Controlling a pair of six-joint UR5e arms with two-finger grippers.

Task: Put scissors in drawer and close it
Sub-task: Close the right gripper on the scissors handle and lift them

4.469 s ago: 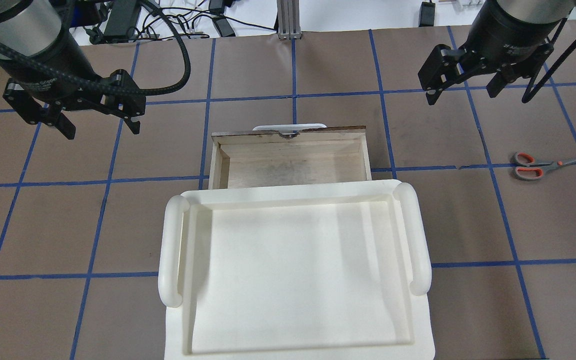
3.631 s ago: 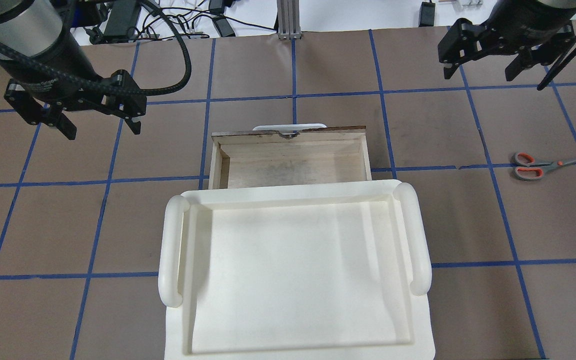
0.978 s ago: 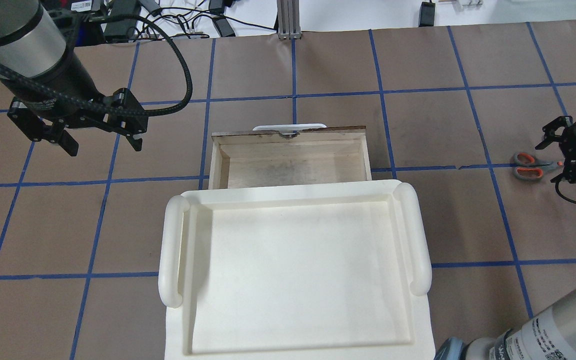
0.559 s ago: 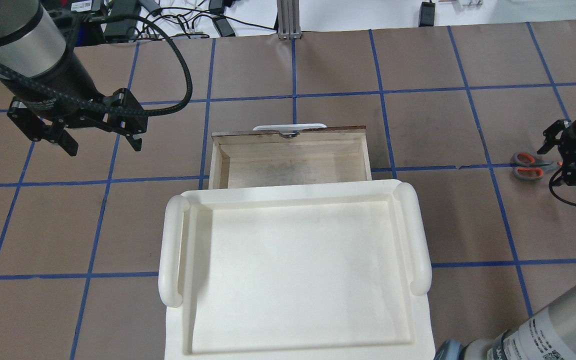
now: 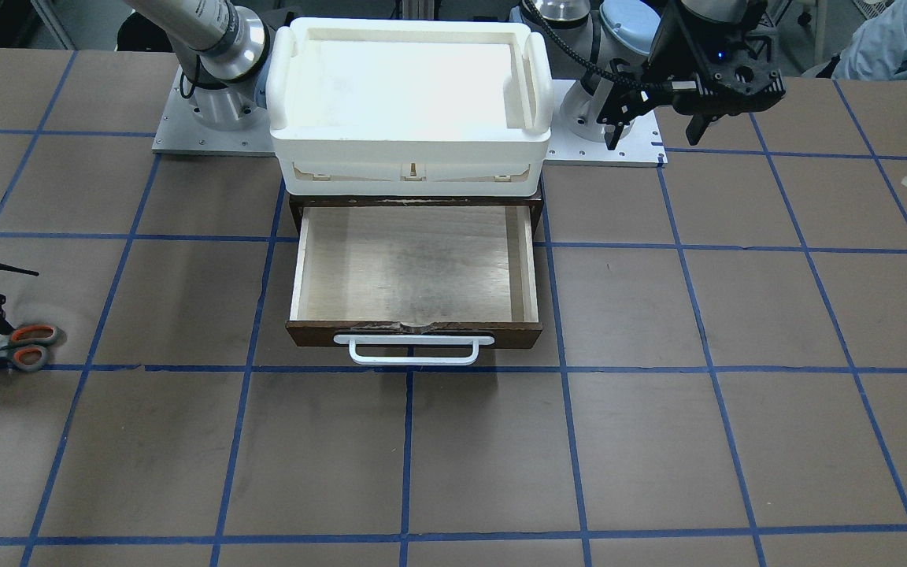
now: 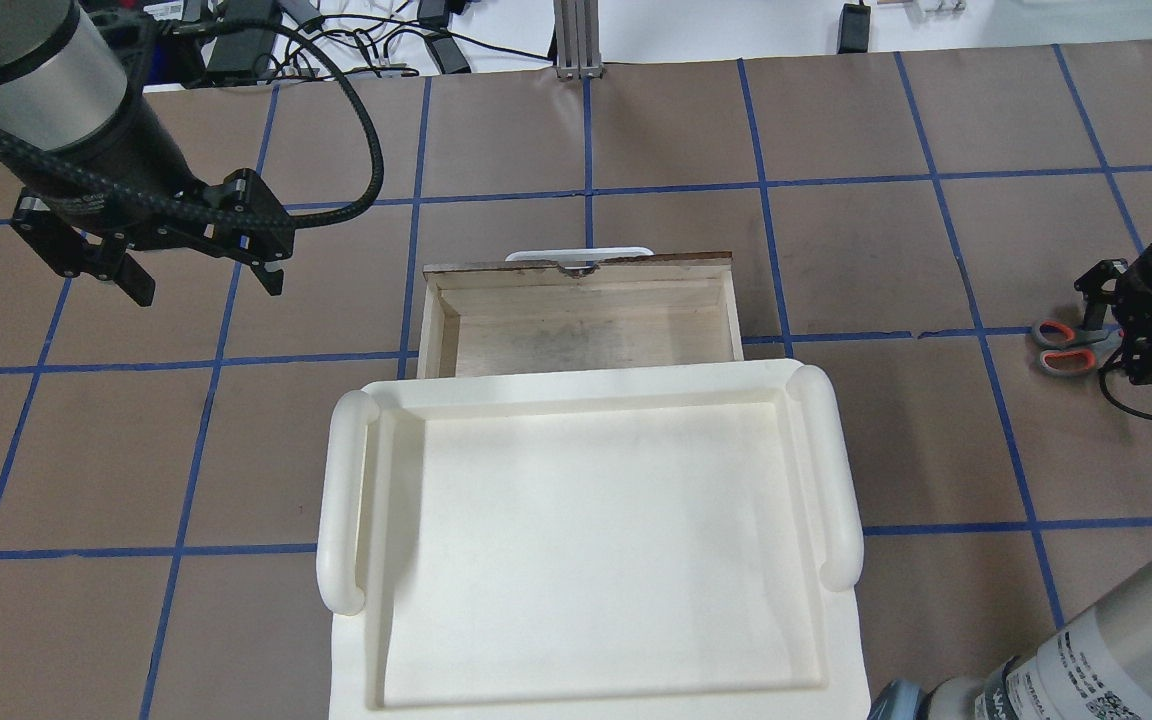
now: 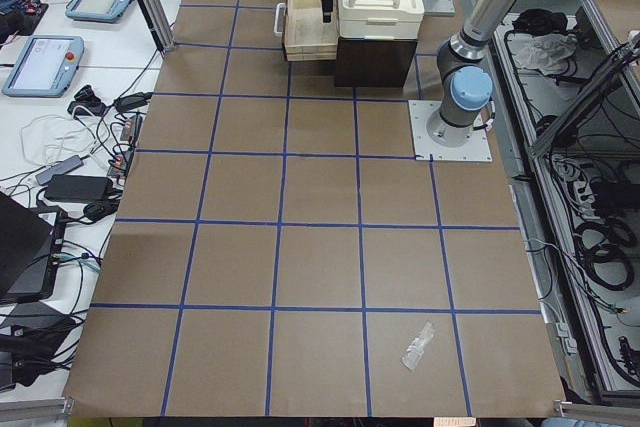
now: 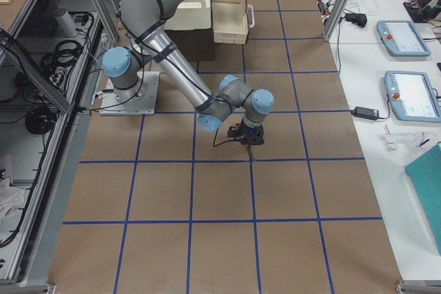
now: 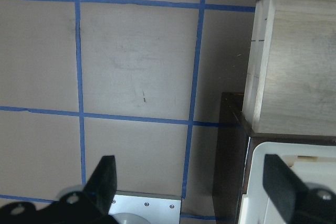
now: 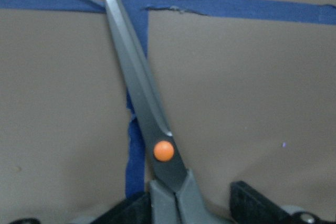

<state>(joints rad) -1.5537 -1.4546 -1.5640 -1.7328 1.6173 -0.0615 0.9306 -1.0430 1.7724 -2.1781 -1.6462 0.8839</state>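
Right pincer (image 6: 1126, 335) lower now, astride scissors (image 10: 137, 87), blades toward robot's right.

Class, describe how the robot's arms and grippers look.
The left arm and right arm are silver-grey tubes; the right has pale blue joint caps and a printed label. The left gripper and right gripper are black. A braided black cable runs along the left arm.

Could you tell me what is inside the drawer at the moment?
The drawer shows only bare wood; its rear, under the white tray, is hidden. The scissors lie outside.
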